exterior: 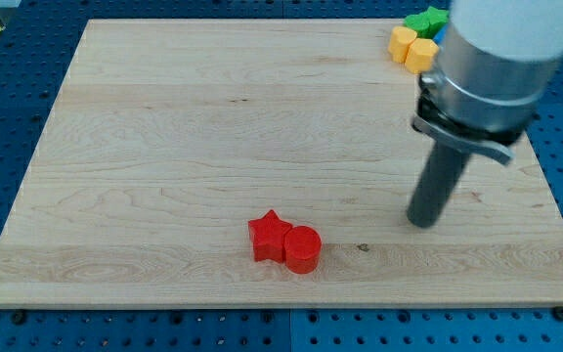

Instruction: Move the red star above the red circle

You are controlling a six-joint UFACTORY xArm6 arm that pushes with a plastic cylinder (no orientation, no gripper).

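Red star (pixel 269 236) lies near the wooden board's (pixel 164 147) bottom edge, touching the red circle (pixel 302 248) on that block's left. My tip (pixel 421 222) — a bare rod, no jaws to open or close — rests well apart, to their right. I judge the push not yet begun: next I must come round beneath the star and nudge it up, then right. Yellow blocks (pixel 411 47) and a green block (pixel 426 20) cluster at the top right — nothing blocks the way.
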